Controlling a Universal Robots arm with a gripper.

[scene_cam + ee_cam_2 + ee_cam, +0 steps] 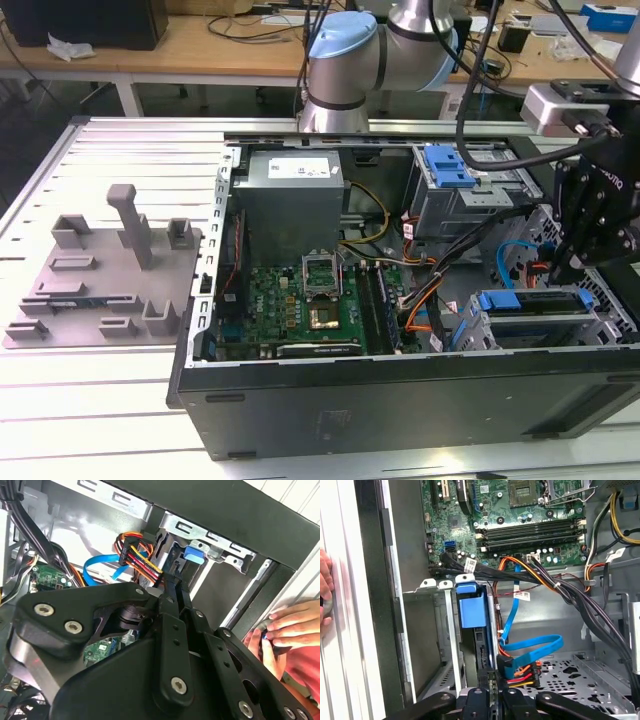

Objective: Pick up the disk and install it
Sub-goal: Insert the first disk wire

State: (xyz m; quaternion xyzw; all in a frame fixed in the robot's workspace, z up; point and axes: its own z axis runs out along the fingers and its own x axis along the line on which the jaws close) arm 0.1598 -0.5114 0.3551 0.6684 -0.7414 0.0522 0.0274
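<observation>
pincer point(490, 692): tips squeezed close together, right at the near end of the disk point(471, 611); i can't tell if they pinch any of it.
disk: sits in the metal cage point(437, 630) inside the computer box point(400, 400).
step: i think it's the putting-in part, nearly done.
needs: a straight, soft push along the slot, clear of the wires point(535, 648).
points: long side runs across the exterior view, blue end toward the green board point(530, 530).
hand point(324, 595): just outside the box wall.
</observation>
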